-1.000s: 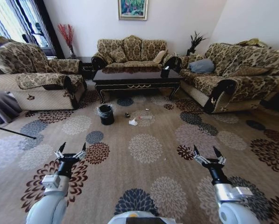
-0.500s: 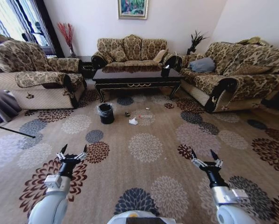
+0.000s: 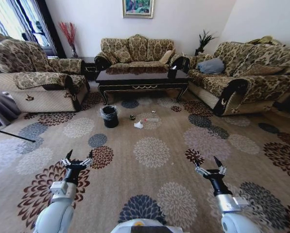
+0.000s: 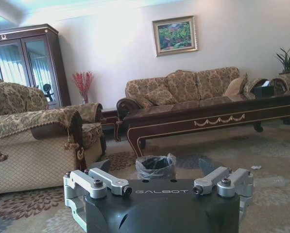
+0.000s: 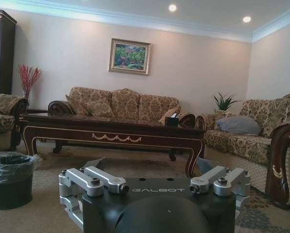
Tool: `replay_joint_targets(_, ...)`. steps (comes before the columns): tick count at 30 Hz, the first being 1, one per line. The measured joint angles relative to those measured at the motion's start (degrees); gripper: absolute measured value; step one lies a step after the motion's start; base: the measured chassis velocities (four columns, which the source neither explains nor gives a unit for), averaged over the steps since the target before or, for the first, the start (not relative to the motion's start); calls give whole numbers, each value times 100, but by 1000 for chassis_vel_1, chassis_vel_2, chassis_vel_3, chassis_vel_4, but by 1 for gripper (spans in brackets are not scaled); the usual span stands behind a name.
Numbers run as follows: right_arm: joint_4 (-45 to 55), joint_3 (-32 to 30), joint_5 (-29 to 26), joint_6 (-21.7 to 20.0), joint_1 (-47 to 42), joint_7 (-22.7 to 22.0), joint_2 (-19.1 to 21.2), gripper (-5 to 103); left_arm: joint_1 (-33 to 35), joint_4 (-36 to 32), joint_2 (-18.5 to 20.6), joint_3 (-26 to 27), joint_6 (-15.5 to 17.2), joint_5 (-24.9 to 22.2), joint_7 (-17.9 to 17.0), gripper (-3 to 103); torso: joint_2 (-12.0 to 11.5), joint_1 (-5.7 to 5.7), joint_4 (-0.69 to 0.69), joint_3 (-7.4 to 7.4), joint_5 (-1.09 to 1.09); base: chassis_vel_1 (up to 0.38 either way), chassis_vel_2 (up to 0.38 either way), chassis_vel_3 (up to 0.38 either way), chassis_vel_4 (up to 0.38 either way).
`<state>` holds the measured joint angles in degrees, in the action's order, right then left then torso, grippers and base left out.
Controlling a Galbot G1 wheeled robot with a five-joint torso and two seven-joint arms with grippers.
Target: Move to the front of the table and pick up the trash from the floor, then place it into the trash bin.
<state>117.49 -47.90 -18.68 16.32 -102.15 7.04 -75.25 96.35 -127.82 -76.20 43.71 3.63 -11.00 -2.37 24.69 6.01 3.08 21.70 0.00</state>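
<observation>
1. Flower-patterned carpet (image 3: pixel 149 155) covers the floor of a sitting room, with patterned sofas on three sides and a framed picture (image 3: pixel 137 8) on the far wall.
2. At the far end of the carpet stands the table (image 3: pixel 141 80) — long, low, dark and glossy, with a gold scroll on its front apron and a small black box (image 3: pixel 172 74) near its right end.
3. On the floor in front of the table's left part sits the trash bin (image 3: pixel 110 116), a small round black one lined with a crinkly clear bag; the left wrist view has it straight ahead, below the table's front edge.
4. To the right of the bin, apart from it, lies the trash: a small dark lump (image 3: pixel 132 118), a crumpled white paper (image 3: pixel 138 125) and a clear plastic bottle (image 3: pixel 151 119) — all on the carpet before the table, well away from both arms.
5. Low in the head view, the left hand (image 3: pixel 79 158) hangs over the carpet with its two fingers spread wide and nothing between them.
6. Opposite it, the right hand (image 3: pixel 206 166) is likewise low over the carpet, fingers wide apart and holding nothing.
7. Both hands point forward toward the table.
</observation>
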Motion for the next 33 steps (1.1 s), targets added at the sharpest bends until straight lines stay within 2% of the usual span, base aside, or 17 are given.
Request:
replay_joint_targets(10,154,-8,-514,-101,-47,-164,28,100,-151,108,-112,-19,-7,-68,2,100,-214,-86,-1,-127,0,0,0,0,0)
replay_joint_targets(17,321,-81,-519,-27,-127,-148,71,100,-17,-221,-298,-67,2,-84,9,100,-371,-141,-2,-231,0,0,0,0,0)
replay_joint_targets(26,527,-130,-649,15,-213,-180,71,100,309,-1101,-362,137,71,-377,-10,100,-587,-214,-1,-371,2,0,0,0,0)
replay_joint_targets(33,962,-275,-762,-34,-234,-220,116,100,384,-1174,-395,198,40,-326,0,100,-751,-270,-1,-479,0,0,0,0,0)
